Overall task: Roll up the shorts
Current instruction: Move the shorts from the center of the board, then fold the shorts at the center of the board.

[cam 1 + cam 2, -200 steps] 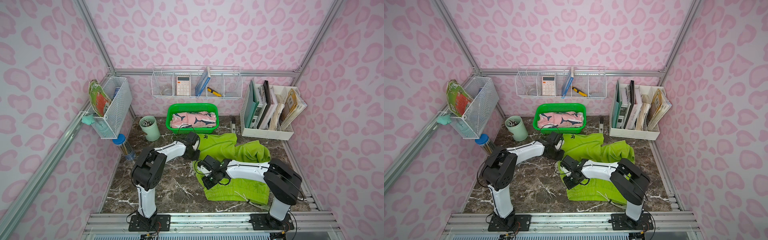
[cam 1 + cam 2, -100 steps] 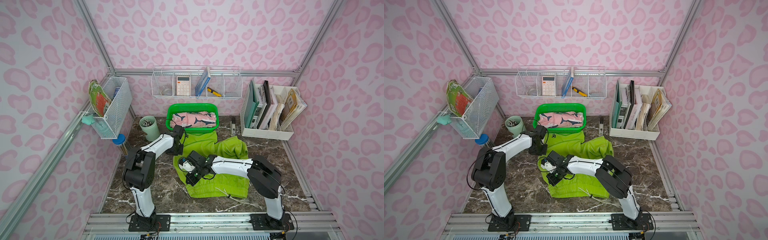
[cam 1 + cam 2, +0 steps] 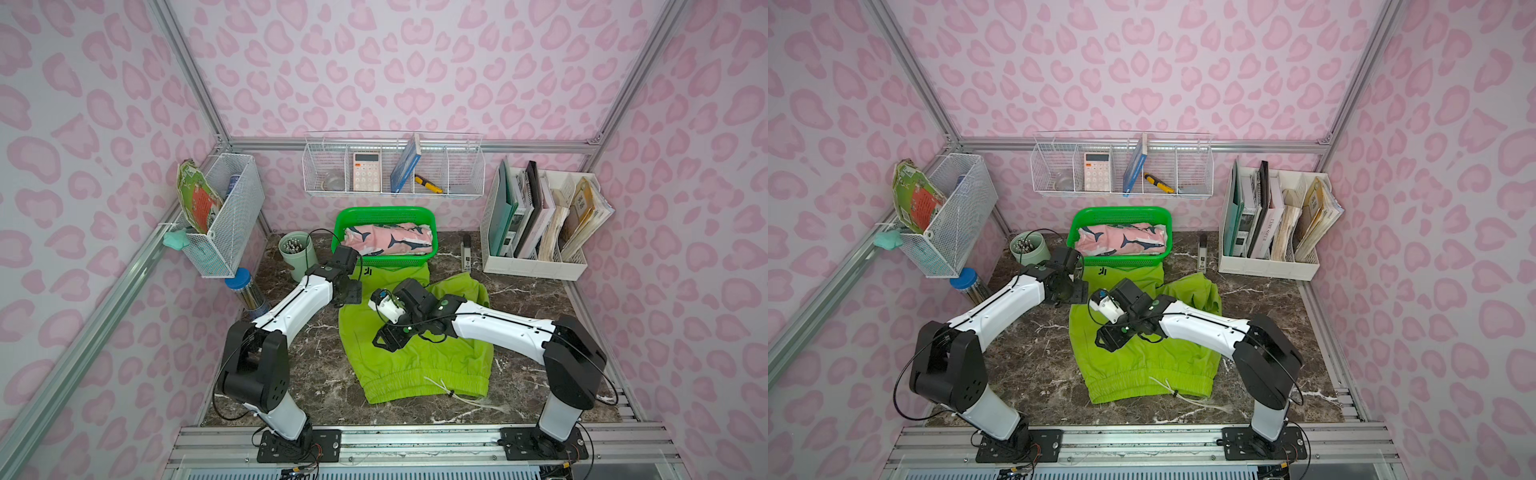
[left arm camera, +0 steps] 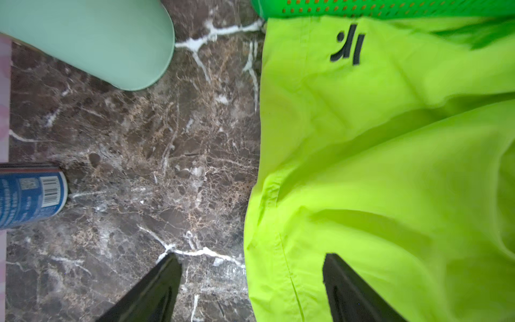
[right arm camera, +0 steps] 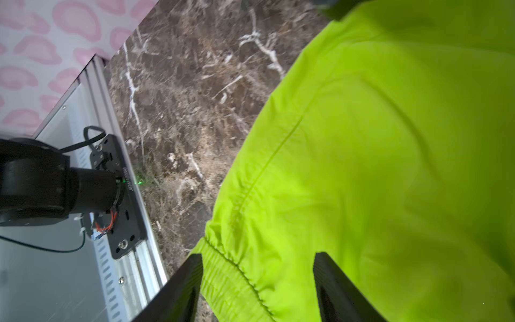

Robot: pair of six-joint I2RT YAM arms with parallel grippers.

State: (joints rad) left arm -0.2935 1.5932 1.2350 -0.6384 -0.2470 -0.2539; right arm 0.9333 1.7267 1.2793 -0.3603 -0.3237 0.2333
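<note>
Both top views are showing the lime green shorts [image 3: 415,357] lying spread on the marble tabletop [image 3: 324,374], while the pink shark-print shorts [image 3: 386,241] are sitting bundled in the green basket [image 3: 395,259]. The left gripper [image 4: 250,255] is hovering with its 2 fingers apart over the lime pair's side edge, gripping nothing. The right gripper [image 5: 257,254] is hovering spread over the elastic waistband, holding nothing.

Mint-green cylindrical pen cup [image 3: 297,253] — ahead of the left gripper [image 4: 252,258], to its left. Blue-lidded cylindrical jar [image 3: 246,286] — further left. Green perforated plastic basket [image 3: 390,258], straight ahead of that gripper. White slotted file rack [image 3: 536,268] holding books [image 3: 534,203], well right of the right gripper [image 5: 256,256].
</note>
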